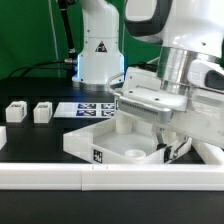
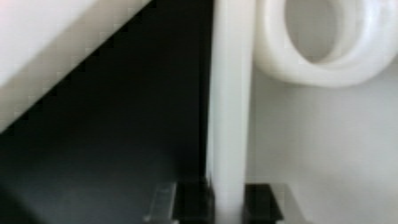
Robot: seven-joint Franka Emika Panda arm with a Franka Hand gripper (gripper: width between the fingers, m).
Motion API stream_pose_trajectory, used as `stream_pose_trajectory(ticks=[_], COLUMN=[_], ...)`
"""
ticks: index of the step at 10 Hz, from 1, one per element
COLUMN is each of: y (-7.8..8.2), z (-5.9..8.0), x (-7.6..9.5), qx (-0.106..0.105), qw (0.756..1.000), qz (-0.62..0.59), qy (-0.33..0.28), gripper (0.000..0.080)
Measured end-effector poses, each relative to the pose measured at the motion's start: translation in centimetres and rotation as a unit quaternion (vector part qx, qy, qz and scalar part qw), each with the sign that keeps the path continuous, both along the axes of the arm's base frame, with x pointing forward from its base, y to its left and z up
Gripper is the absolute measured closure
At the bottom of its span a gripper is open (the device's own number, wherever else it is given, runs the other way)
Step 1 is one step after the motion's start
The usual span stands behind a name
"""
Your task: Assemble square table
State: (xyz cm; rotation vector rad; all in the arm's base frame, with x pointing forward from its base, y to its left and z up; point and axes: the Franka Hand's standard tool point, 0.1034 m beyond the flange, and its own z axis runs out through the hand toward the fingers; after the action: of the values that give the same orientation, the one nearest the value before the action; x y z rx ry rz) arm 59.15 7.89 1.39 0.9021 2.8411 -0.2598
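The square table's white slab point(image 1: 100, 138) lies with its underside up just behind the front wall, its raised rim, a round corner socket point(image 1: 133, 155) and a black-and-white tag point(image 1: 99, 156) showing. My gripper point(image 1: 166, 142) reaches down over the slab's corner on the exterior view's right. In the wrist view the slab's thin white rim point(image 2: 230, 100) runs straight between my two dark fingertips point(image 2: 185, 202), which press on either side of it, with a round socket point(image 2: 329, 45) beside it. Two white tagged legs point(image 1: 15, 111) point(image 1: 42, 112) lie end-on at the exterior view's left.
The marker board point(image 1: 88, 109) lies behind the slab, near the robot's base point(image 1: 98, 60). The long white border wall point(image 1: 60, 178) runs along the front and up the exterior view's right side. Black tabletop point(image 1: 30, 135) lies between the legs and the slab.
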Motion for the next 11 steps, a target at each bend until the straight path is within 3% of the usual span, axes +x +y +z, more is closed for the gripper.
stream_pose_trajectory(ticks=[2,6,9,11], y=[0.2,-0.6,-0.8,-0.6], z=[0.1,-0.1,-0.1,-0.1], x=[-0.9,-1.3,-1.4,-1.5], qx=[-0.009,-0.021,-0.032,-0.023], qw=[0.995,0.984,0.961,0.936], qz=[0.091,0.164,0.262,0.341], qy=[0.039,0.058,0.08,0.09], gripper=[0.0732,0.0732,0.0732,0.0731])
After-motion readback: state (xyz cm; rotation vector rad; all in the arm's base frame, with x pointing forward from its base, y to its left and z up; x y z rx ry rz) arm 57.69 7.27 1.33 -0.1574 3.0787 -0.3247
